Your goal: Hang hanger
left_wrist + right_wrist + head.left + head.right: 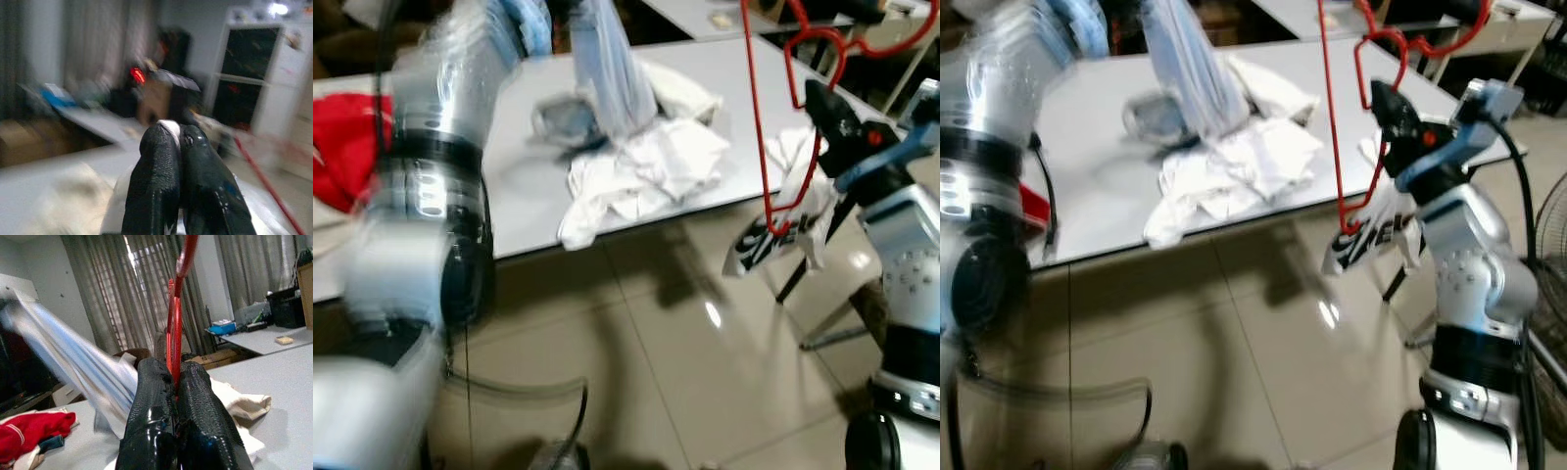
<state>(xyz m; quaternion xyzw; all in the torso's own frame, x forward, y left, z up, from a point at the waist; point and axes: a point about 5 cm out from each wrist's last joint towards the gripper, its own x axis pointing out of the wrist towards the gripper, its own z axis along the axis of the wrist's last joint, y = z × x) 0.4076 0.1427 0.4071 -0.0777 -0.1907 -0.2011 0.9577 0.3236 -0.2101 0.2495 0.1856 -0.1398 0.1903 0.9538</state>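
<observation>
Here, the right gripper (173,382) is gripping the red hanger (766,117), jaws shut on its wire; the hanger's long axis is rising upright above the counter (538,196) edge. The left gripper (178,142), jaws closed on light cloth, is holding up a pale blue garment (612,69).

Both end effectors (178,147) (171,382) raised — fingers pressed together

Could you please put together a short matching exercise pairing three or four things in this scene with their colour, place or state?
Things:
1. hanger
2. right gripper
3. white clothes
4. pale blue garment

Descriptions:
A. heaped on the grey table
B. thin red wire frame with no garment on it
C. black fingers shut on the red wire
D. stretched up from the table towards the raised left arm

Pairs: 1-B, 2-C, 3-A, 4-D
</observation>
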